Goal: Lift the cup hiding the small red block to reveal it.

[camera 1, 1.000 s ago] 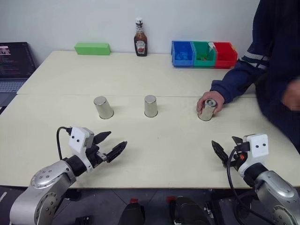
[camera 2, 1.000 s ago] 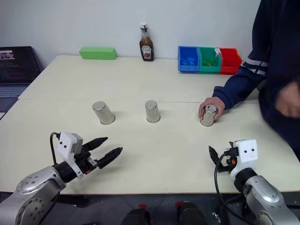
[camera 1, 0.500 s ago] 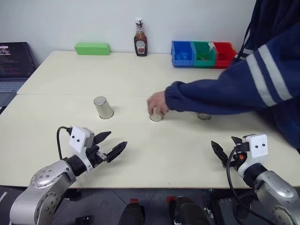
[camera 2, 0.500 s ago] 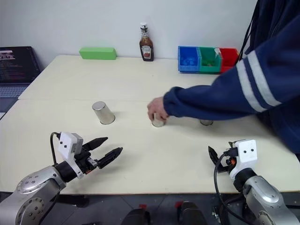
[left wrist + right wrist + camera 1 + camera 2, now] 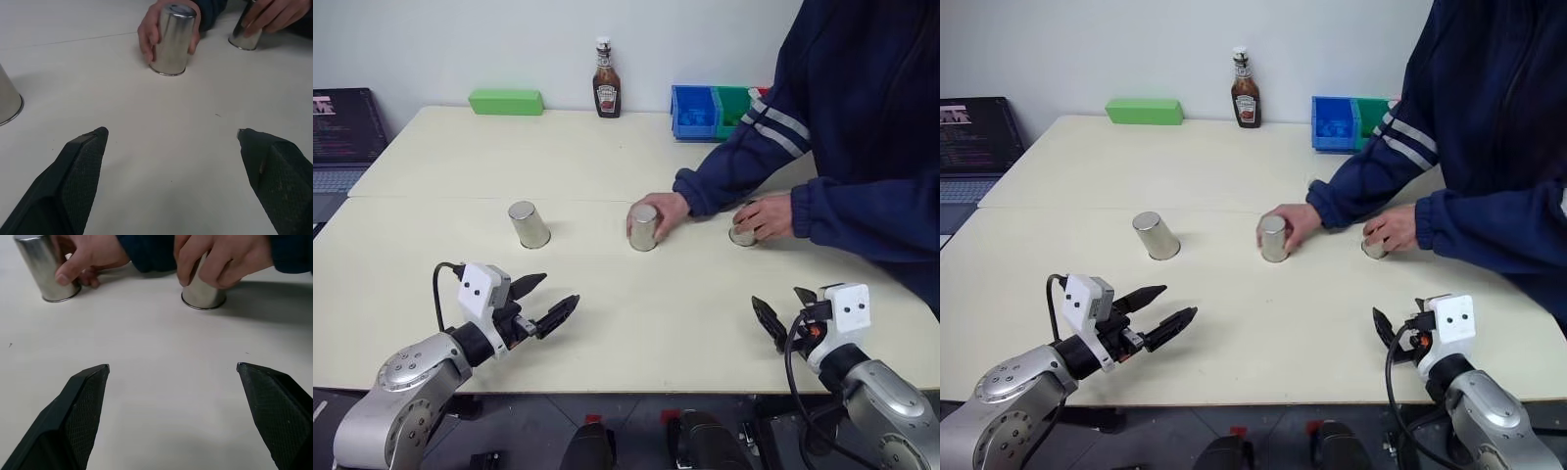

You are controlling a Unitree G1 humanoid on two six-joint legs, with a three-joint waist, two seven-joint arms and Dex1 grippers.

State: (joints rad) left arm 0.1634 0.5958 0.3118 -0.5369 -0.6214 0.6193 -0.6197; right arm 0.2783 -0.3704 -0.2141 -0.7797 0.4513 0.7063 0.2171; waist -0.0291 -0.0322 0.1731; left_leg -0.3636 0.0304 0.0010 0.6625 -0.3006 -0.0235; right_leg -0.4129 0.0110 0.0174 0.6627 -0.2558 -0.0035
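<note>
Now covered by a person's two hands (image 5: 663, 212): the middle cup (image 5: 643, 227) and the right cup (image 5: 741, 233), where a moment ago only one hand reached across. Left cup (image 5: 528, 224) free on the worktop (image 5: 607, 157); red block hidden, so cannot tell under which. Left gripper (image 5: 551, 303) and right gripper (image 5: 773, 318) with fingers spread open, holding nothing; probably better to wait until the shuffling ends.

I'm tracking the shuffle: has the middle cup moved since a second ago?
Yes, slightly. The middle cup, now held by a person's hand, sits a little further toward the robot's right than before, judged against the ketchup bottle.

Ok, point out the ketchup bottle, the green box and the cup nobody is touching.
ketchup bottle (image 5: 606, 95), left eye view, on its label.
green box (image 5: 506, 102), left eye view, on its front face.
untouched cup (image 5: 529, 225), left eye view, on its side wall.
</note>
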